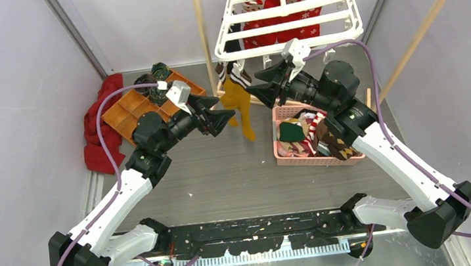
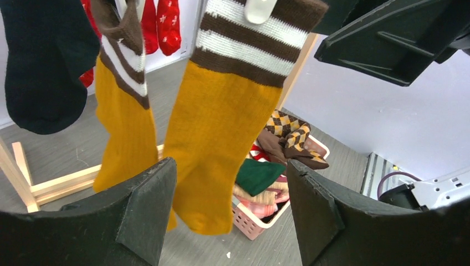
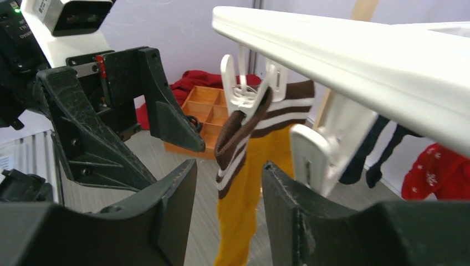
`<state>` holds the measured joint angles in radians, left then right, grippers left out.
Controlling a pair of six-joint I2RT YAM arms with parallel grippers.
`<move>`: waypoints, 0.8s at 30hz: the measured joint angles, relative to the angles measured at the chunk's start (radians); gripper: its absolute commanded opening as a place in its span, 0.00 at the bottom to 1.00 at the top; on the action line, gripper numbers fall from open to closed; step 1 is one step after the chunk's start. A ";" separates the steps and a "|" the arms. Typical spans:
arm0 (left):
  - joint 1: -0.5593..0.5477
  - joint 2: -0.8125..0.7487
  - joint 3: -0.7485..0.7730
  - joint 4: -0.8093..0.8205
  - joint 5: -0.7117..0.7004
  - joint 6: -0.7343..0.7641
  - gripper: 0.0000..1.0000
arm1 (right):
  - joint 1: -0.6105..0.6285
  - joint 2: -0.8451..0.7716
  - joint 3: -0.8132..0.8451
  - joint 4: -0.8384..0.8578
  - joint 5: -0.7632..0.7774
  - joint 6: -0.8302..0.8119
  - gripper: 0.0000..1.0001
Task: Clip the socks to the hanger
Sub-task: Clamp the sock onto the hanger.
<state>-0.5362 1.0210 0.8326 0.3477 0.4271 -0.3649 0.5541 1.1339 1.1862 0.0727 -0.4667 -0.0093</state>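
Up at the near-left corner of the hanger (image 3: 343, 61), you've got a mustard sock (image 3: 241, 205) hanging by its brown-and-white striped cuff, which is pinched in a white clip (image 3: 244, 91). Your right gripper (image 3: 228, 166) faces it with the jaws partly apart and nothing between them; the sock hangs just beyond the tips. A second clip (image 3: 313, 155) dangles free just beside one of its fingers.

Across the sock, your left gripper (image 2: 230, 166) stands wide open and empty, with the sock hanging just past its tips. As for writing, there's small print on the left wrist housing (image 3: 14, 25), but it's too small to read.

A second mustard sock (image 2: 124, 138) and a black sock (image 2: 44, 66) hang alongside, with red socks (image 2: 169, 25) behind. Below, the pink basket (image 1: 318, 159) holds an argyle sock (image 1: 336, 139) among others. A wooden rack post (image 1: 201, 31) rises close behind the mustard pair. An orange tray (image 1: 126, 111) and a red cloth (image 1: 97, 131) lie off to your left.
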 measured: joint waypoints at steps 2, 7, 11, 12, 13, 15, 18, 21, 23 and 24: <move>-0.002 0.000 -0.004 0.003 -0.014 0.008 0.74 | -0.028 -0.013 -0.010 -0.004 -0.019 -0.008 0.59; -0.003 -0.006 -0.005 -0.001 -0.042 0.010 0.75 | -0.090 -0.047 -0.046 -0.029 -0.080 -0.024 0.64; -0.003 -0.042 -0.013 -0.017 -0.071 0.006 0.78 | -0.113 -0.061 -0.053 -0.086 -0.124 -0.060 0.66; -0.003 -0.058 -0.018 -0.024 -0.082 0.006 0.79 | -0.113 -0.064 -0.053 -0.108 -0.133 -0.075 0.67; -0.003 -0.074 -0.023 -0.032 -0.094 0.006 0.81 | -0.114 -0.068 -0.053 -0.126 -0.140 -0.088 0.67; -0.005 -0.107 -0.025 -0.058 -0.121 0.007 0.85 | -0.116 -0.074 -0.043 -0.194 -0.160 -0.130 0.69; -0.004 -0.154 -0.025 -0.103 -0.153 0.022 0.87 | -0.117 -0.076 -0.005 -0.330 -0.184 -0.208 0.73; -0.004 -0.195 -0.014 -0.181 -0.171 0.045 0.90 | -0.117 -0.076 0.037 -0.441 -0.186 -0.263 0.77; -0.004 -0.213 0.005 -0.252 -0.174 0.060 0.90 | -0.117 -0.079 0.061 -0.510 -0.177 -0.297 0.81; -0.004 -0.223 0.015 -0.286 -0.174 0.063 0.92 | -0.118 -0.081 0.068 -0.539 -0.169 -0.311 0.83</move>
<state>-0.5404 0.7982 0.8474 0.0612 0.2531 -0.3023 0.4362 1.0527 1.2545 -0.4667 -0.6353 -0.3202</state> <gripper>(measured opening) 0.898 0.776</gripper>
